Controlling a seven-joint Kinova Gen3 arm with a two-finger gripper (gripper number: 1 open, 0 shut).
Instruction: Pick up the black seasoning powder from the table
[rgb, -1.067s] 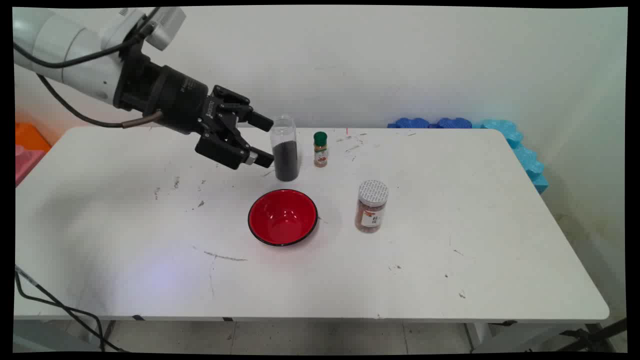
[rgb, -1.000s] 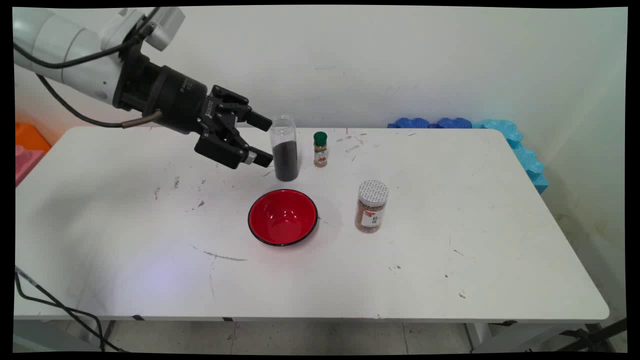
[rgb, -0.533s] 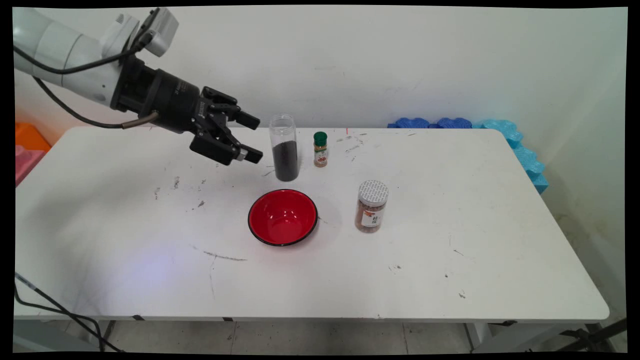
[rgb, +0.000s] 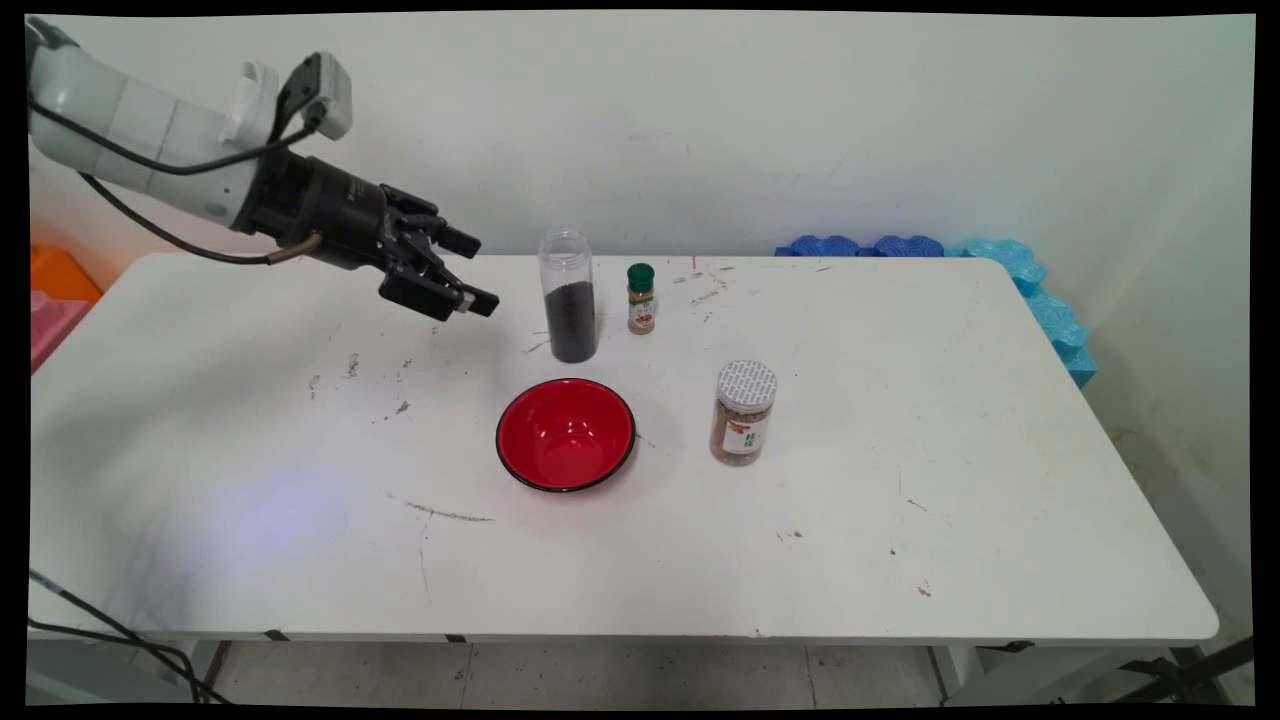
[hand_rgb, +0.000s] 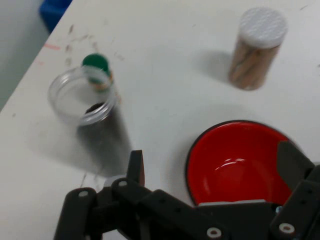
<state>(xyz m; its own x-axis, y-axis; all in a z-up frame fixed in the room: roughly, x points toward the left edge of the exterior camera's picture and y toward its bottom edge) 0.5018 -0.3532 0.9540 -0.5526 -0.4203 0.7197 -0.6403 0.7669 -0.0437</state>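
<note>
jars: 3, frame centre — one open clear jar (rgb: 569, 295), one green-capped spice jar (rgb: 641, 298), one white-lidded jar (rgb: 744, 411) | bowls: 1, red bowl (rgb: 566, 434), below the clear jar

No lettering on any jar or label can be read.
</note>
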